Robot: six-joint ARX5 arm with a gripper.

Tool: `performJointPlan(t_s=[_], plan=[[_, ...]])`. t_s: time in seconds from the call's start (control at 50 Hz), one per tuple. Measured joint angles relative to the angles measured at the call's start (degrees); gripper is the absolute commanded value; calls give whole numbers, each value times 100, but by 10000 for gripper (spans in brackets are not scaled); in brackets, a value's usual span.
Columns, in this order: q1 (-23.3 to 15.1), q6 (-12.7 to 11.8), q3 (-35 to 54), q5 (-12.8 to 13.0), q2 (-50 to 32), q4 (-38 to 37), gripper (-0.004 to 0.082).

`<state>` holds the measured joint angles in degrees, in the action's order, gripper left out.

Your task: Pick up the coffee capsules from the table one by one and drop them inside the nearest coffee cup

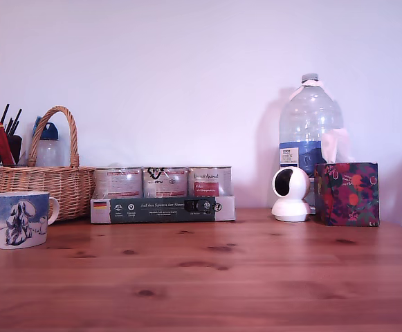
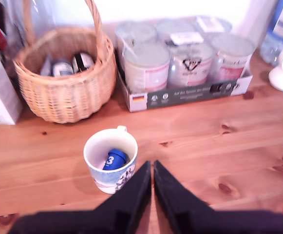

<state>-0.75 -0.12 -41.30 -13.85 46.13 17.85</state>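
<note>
The coffee cup [image 1: 19,218] with its blue-and-white snowy picture stands on the table [image 1: 207,277] at the exterior view's left, in front of the wicker basket. The wrist view looks down into the coffee cup [image 2: 110,157]: a blue coffee capsule [image 2: 114,159] marked 3 lies inside it, with a paler shape beside it. My gripper [image 2: 152,165] hovers above the table just beside the cup's rim, its two black fingers [image 2: 137,187] pressed together with nothing between them. The arm is out of the exterior view. No capsule shows on the bare table.
A wicker basket [image 2: 66,80] holding small items stands behind the cup. Beside it is a cardboard tray of metal tins [image 2: 185,63]. A white round camera [image 1: 290,195], a big water bottle [image 1: 310,131] and a patterned box [image 1: 346,194] stand at the exterior view's right.
</note>
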Motion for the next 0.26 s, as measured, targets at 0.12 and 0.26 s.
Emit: performJointPlan(t_s=[0.12, 0.26], plan=[[0, -109, 474, 7, -535, -24, -19], [0, -354, 826, 24, -1062, -28, -19]])
